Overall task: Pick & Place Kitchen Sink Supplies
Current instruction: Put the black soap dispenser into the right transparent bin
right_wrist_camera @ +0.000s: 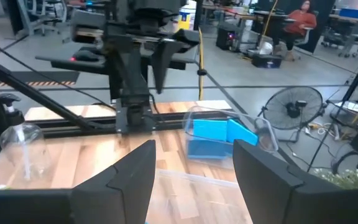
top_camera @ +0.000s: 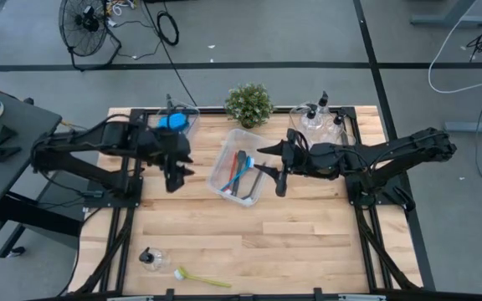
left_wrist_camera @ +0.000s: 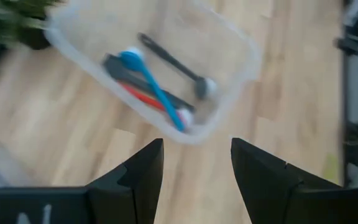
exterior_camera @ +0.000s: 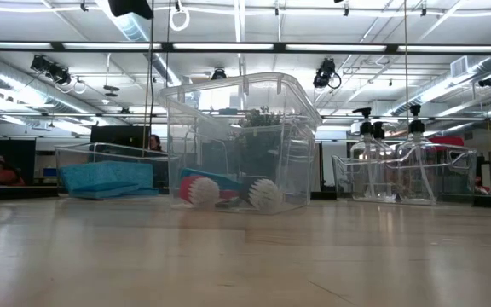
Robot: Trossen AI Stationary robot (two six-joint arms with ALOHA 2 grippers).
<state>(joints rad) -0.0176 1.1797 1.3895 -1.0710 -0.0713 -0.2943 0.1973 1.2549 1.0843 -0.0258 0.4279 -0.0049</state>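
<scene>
The left gripper [top_camera: 175, 175] hung above bare wood with its fingers [left_wrist_camera: 143, 176] spread and nothing between them; just beyond its tips, toward the table's middle, lay the clear centre bin [top_camera: 223, 178] holding the brushes [top_camera: 239, 175], a blue, a red and a dark-handled one lying side by side. Behind that gripper, at the table's back edge, a second clear bin [top_camera: 192, 116] held the blue sponges [top_camera: 172, 122]. The right gripper [top_camera: 275, 168] hovered on the centre bin's other side, its fingers [right_wrist_camera: 133, 176] likewise apart and empty, facing the left arm across the bin. Behind it, at the back edge, a third bin [top_camera: 301, 113] held pump bottles [top_camera: 322, 104], and the potted plant [top_camera: 248, 104] stood between the two back bins. Well away from both grippers, at the near edge on the left arm's side, one clear bottle [top_camera: 149, 260] stood beside a yellow-green brush [top_camera: 201, 278]. The table [top_camera: 308, 242] was pale wooden planking on a black frame. Around it stretched a grey floor with cables and a standing fan [top_camera: 84, 21]; the low view showed a ceiling of pipes and strip lights, and a person [right_wrist_camera: 296, 22] sat at a far desk.
</scene>
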